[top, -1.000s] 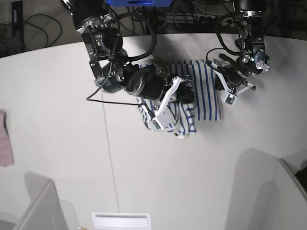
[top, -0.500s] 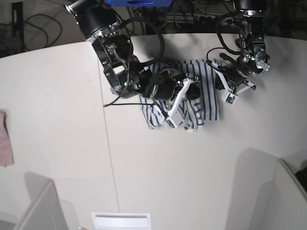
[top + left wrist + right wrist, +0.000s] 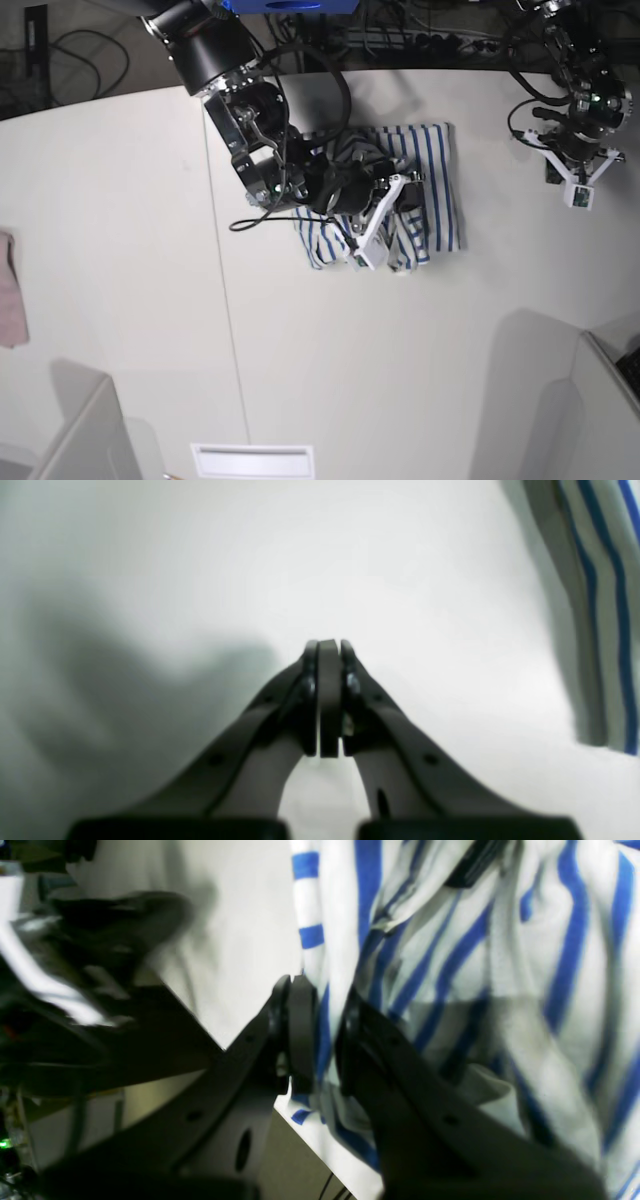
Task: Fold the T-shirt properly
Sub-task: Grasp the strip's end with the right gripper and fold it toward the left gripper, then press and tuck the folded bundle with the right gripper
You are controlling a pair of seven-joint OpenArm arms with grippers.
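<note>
The T-shirt (image 3: 432, 185), white with thin blue stripes, lies bunched and partly folded on the white table (image 3: 400, 340) just behind its middle. My right arm (image 3: 270, 160) reaches over it from the left. In the right wrist view my right gripper (image 3: 325, 1040) is shut on a fold of the T-shirt (image 3: 450, 965), with cloth pinched between the pads. My left arm (image 3: 585, 120) hangs over bare table to the right of the shirt, apart from it. My left gripper (image 3: 327, 650) is shut on nothing, and only the T-shirt's edge (image 3: 600, 605) shows at that view's right.
A plain pink cloth (image 3: 10, 300) lies at the table's far left edge. Grey bin walls rise at the bottom left (image 3: 90, 440) and bottom right (image 3: 605, 400). A white slotted plate (image 3: 252, 460) sits at the front edge. Cables run behind the table.
My left arm has pulled away to the right, off the shirt's right edge. My right arm has swung further right over the shirt, dragging the gripped fold with it.
</note>
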